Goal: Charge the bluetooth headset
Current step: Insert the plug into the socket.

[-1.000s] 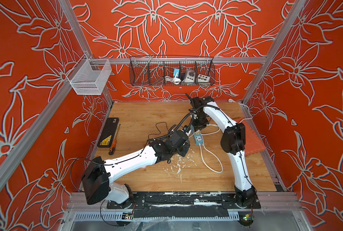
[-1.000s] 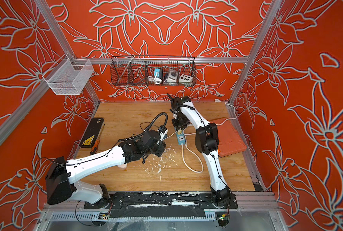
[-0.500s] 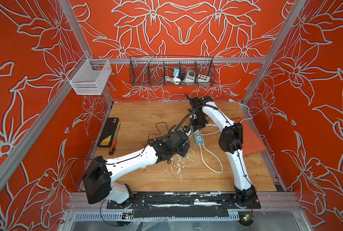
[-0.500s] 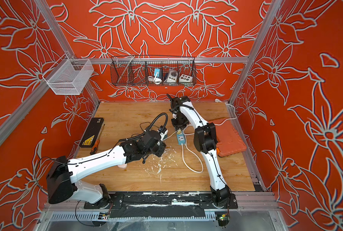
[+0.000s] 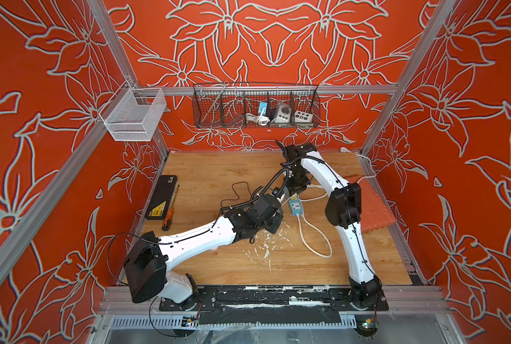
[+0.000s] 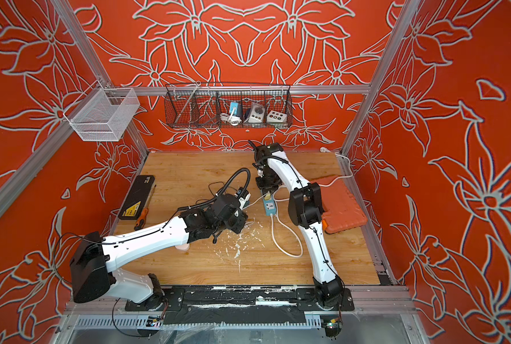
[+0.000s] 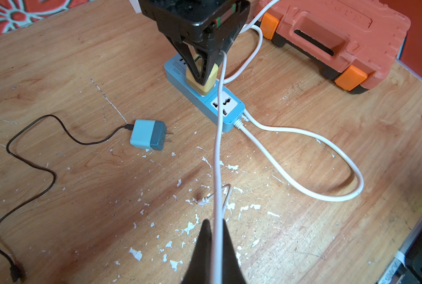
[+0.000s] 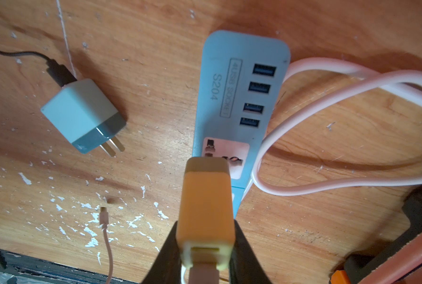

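My right gripper (image 8: 205, 222) is shut on a yellow-orange USB charger block (image 8: 205, 209), which stands plugged into a socket of the blue power strip (image 8: 229, 98) near the middle of the table (image 5: 295, 207). A thin white cable (image 7: 218, 147) runs from that block to my left gripper (image 7: 216, 221), which is shut on it well above the wood. The cable's small plug end (image 7: 201, 202) lies loose on the table. The bluetooth headset cannot be made out in any view.
A blue wall charger (image 7: 147, 134) with a black cable (image 7: 32, 167) lies left of the strip. The strip's thick white cord (image 7: 328, 194) loops over the table. An orange tool case (image 5: 373, 208) sits right. A black box (image 5: 161, 196) and screwdriver (image 5: 169, 216) lie left.
The right arm's elbow has shifted slightly to the left. Both grips are the same.
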Tool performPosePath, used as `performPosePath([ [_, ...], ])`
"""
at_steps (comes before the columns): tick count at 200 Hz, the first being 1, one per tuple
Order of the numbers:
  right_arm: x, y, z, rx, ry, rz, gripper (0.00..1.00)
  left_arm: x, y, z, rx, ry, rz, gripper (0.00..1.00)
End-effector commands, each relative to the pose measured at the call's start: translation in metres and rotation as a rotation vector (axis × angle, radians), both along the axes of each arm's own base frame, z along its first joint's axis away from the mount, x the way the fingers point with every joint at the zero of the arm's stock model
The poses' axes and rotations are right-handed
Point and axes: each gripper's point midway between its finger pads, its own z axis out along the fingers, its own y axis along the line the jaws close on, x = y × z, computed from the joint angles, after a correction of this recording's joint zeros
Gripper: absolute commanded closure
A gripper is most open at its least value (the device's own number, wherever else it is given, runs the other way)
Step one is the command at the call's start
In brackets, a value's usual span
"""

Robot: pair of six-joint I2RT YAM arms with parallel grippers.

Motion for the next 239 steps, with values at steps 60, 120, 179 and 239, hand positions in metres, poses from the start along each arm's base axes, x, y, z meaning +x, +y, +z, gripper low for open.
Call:
performPosePath([
  [60, 0.006, -0.017, -0.035, -0.079, 0.058, -0.008, 0.94, 0.000, -0.002, -0.007, -0.010, 0.028, 0.003, 1.00],
  [120, 0.005, -0.013, -0.056, -0.077, 0.107, -0.011, 0.94, 0.000, -0.005, -0.012, -0.007, 0.041, 0.001, 1.00],
  [179, 0.012, -0.002, -0.056, -0.029, 0.098, -0.038, 0.99, 0.000, -0.004, -0.014, -0.002, 0.045, 0.002, 1.00],
  [239, 0.009, -0.019, -0.056, -0.094, 0.111, -0.124, 1.00, 0.000, -0.005, -0.014, -0.008, 0.047, 0.003, 1.00],
])
